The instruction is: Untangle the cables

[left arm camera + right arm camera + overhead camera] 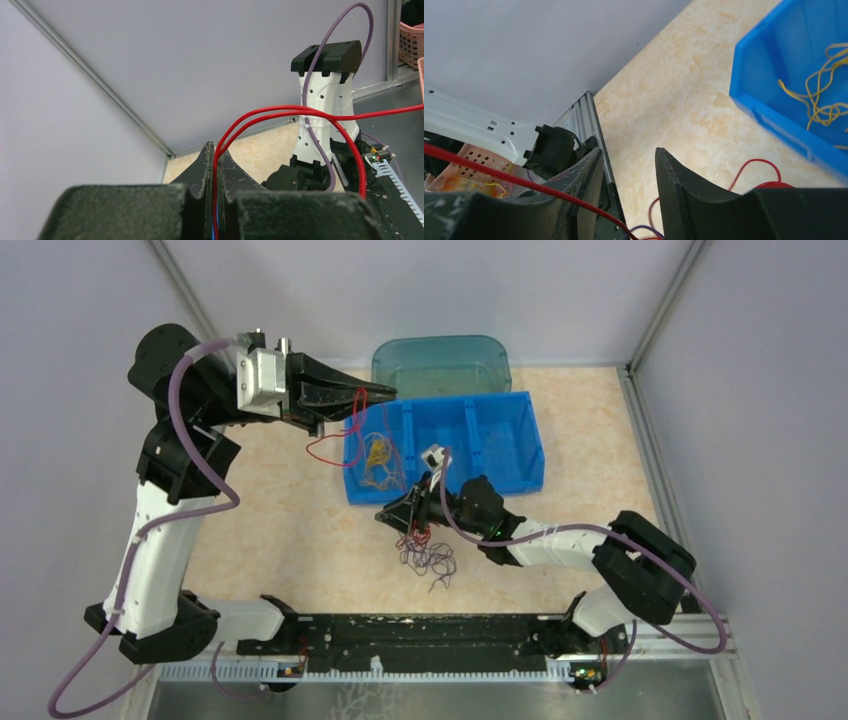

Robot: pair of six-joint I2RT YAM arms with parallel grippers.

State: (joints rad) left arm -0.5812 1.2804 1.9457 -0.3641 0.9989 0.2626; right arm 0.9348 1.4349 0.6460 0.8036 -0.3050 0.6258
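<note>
Separation step in hand: the left hand [385, 392] is clamped tight on the red cable [325, 453], held high over the blue bin's [515, 487] left end. Inside that end lies the yellow cable [377, 453]. Just in front of the bin, the right hand [392, 514] hovers over the dark clump [428, 560] on the desk [290, 540], fingers apart and gripping nothing. Next move, I'd say: pin the clump, draw red free.

Your left gripper [376, 393] holds a red cable [358, 408] above the blue bin [500, 455], yellow strands [377, 454] in its left compartment; your right gripper [388, 514] sits over the dark clump [430, 560] on the table [280, 530]
</note>
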